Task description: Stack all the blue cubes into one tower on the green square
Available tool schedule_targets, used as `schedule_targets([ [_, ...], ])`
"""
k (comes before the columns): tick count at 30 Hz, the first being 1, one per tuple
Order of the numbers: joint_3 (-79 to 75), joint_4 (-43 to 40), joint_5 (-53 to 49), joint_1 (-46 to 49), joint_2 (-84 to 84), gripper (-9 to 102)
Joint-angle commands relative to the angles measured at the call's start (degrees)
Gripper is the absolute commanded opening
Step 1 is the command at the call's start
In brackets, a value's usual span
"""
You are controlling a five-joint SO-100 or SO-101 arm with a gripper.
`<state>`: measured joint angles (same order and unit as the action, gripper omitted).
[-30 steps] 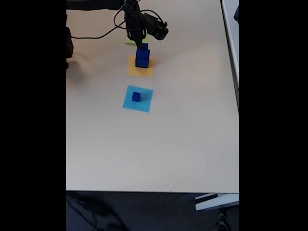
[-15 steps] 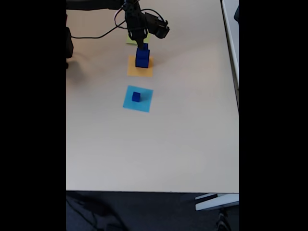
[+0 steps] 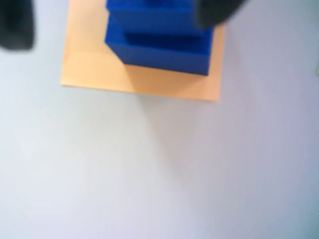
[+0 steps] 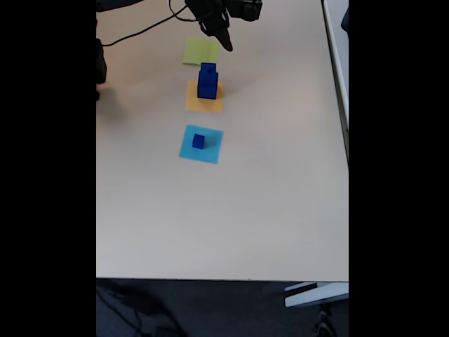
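Two blue cubes stand piled as a short tower, the smaller one on top, on the orange square. In the wrist view the same pile sits at the top edge on the orange paper. A tiny blue cube rests on the light-blue square. The green square lies bare behind the pile. My gripper hangs above the green square's right side, open and holding nothing. Its dark fingers show blurred and far apart in the wrist view.
The arm's black cable trails across the table's far left. A dark object sits at the left edge. The table's front edge runs along the bottom, and a gap borders the right side.
The gripper has let go of the top cube, risen and pulled back to the right. That uncovers the green square. The cubes have not moved.
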<state>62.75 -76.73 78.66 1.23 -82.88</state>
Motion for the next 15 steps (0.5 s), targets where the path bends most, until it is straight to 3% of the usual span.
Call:
schedule_targets([
  [1,-1.58,1.32,-3.69,3.25,-1.58,22],
  [15,5.36,1.41,-14.85,17.49,-4.57,20],
])
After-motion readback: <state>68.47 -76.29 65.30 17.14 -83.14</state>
